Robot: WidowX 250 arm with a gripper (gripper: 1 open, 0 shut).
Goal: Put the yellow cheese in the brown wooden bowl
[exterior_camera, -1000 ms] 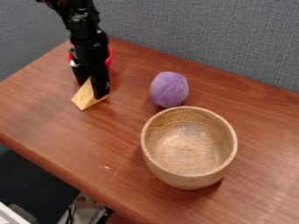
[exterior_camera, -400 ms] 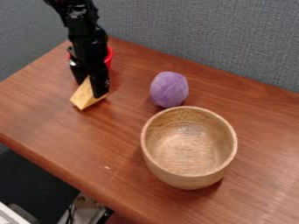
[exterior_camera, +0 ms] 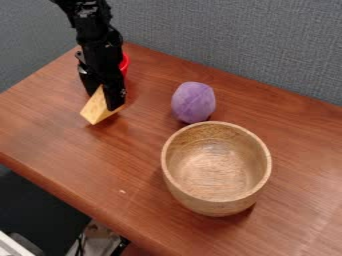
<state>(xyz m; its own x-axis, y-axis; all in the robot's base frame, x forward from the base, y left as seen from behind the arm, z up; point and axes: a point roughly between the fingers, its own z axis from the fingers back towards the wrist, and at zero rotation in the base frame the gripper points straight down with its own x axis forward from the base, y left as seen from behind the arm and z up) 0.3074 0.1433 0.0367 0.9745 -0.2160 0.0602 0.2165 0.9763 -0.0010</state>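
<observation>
Only brown wooden bowl (exterior_camera: 215,167): nothing inside.

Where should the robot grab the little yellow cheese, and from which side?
Probably from straight above, fingers pinching the two flat sides of the yellow cheese. It is a small wedge on the table, so its flat faces should give a steadier hold than its sloped edge. The gripper is already right at it, pointing down.
</observation>
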